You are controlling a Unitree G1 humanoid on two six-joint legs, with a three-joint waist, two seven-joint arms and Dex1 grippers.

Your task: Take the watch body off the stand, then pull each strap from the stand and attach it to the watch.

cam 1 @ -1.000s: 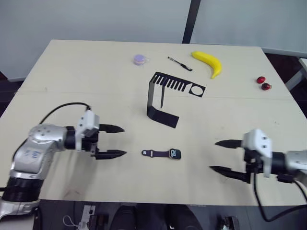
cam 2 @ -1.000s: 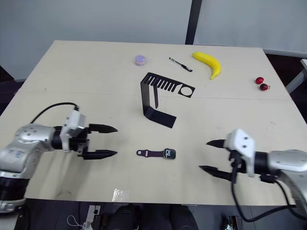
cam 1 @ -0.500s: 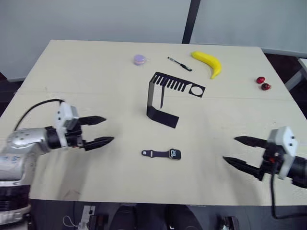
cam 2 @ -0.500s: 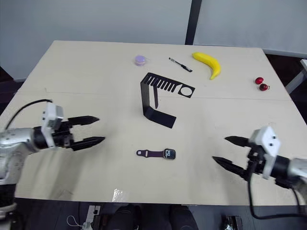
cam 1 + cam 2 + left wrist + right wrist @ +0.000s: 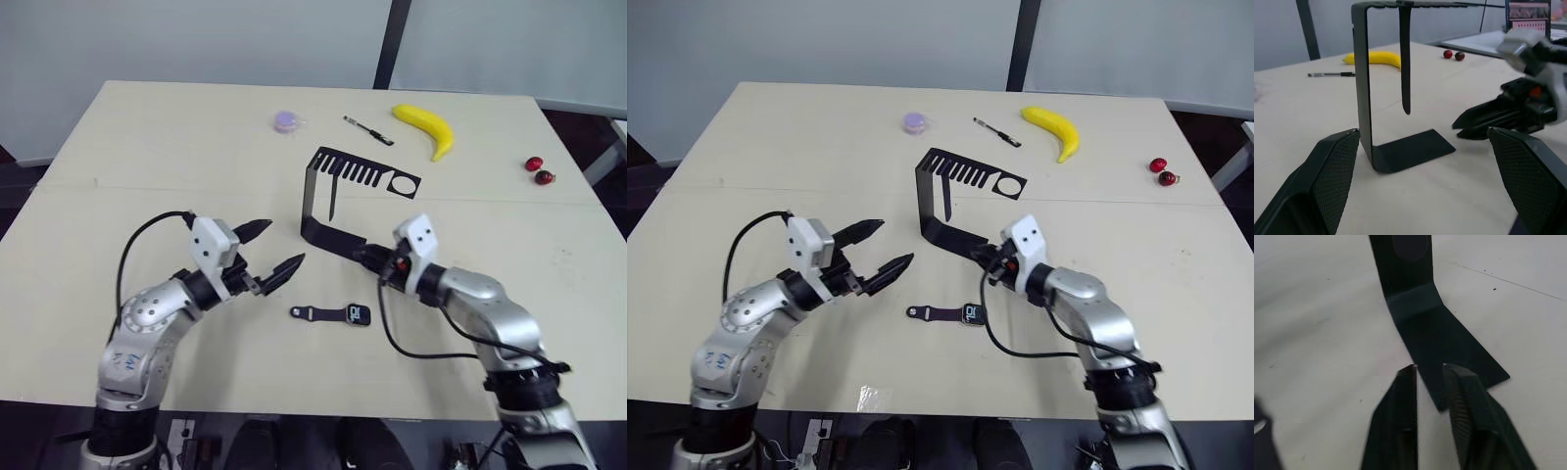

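- Done: the watch body lies on the table near the stand, one strap attached.
- Left: second strap hangs from the stand.
- Left gripper is wide open and empty; right gripper, nearly closed and empty, is at the stand's foot.

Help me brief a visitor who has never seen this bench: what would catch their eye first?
Probably the black stand at mid-table, one strap hanging from its slotted top arm. Both grippers close in on it: the left gripper open beside it, the right gripper nearly shut at its foot. In front lies the watch body with one strap attached.
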